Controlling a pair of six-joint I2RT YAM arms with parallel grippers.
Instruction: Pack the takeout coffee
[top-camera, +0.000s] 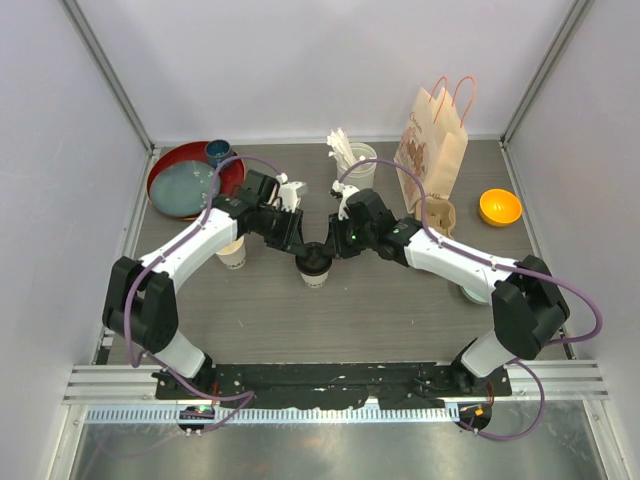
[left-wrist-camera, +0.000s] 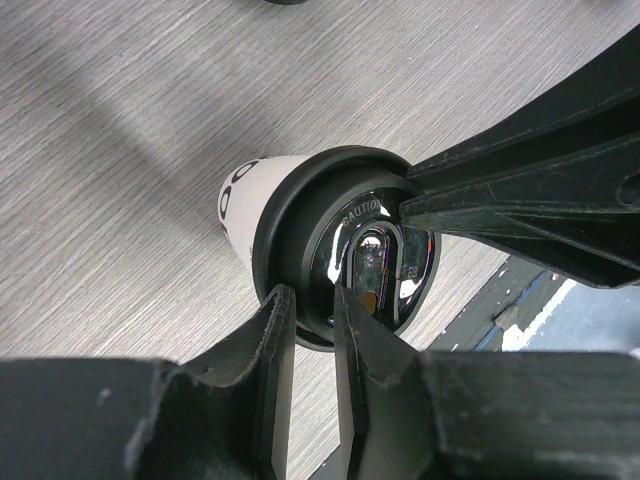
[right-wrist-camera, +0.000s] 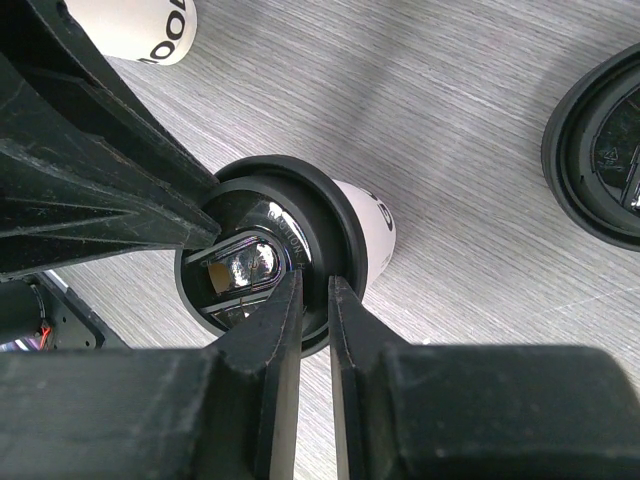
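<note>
One takeout coffee cup (top-camera: 314, 278) stands mid-table, white and tapered, with a glossy black lid (left-wrist-camera: 300, 215) on its top. My left gripper (left-wrist-camera: 310, 300) pinches the lid's near rim, one finger outside it and one inside. From the opposite side my right gripper (right-wrist-camera: 315, 280) grips the rim of the same lid (right-wrist-camera: 290, 180) in the same way. In the top view the two grippers (top-camera: 298, 245) (top-camera: 335, 245) meet over this cup. A second white cup (top-camera: 232, 257) stands without a lid beside the left arm. A loose black lid (right-wrist-camera: 600, 160) lies on the table to the right.
At the back stand a paper bag (top-camera: 432, 140) with pink handles, a tan cup carrier (top-camera: 441, 215) and a white cylinder of sticks (top-camera: 352, 160). A red plate (top-camera: 165, 170) holding a blue dish sits back left, an orange bowl (top-camera: 499, 207) back right.
</note>
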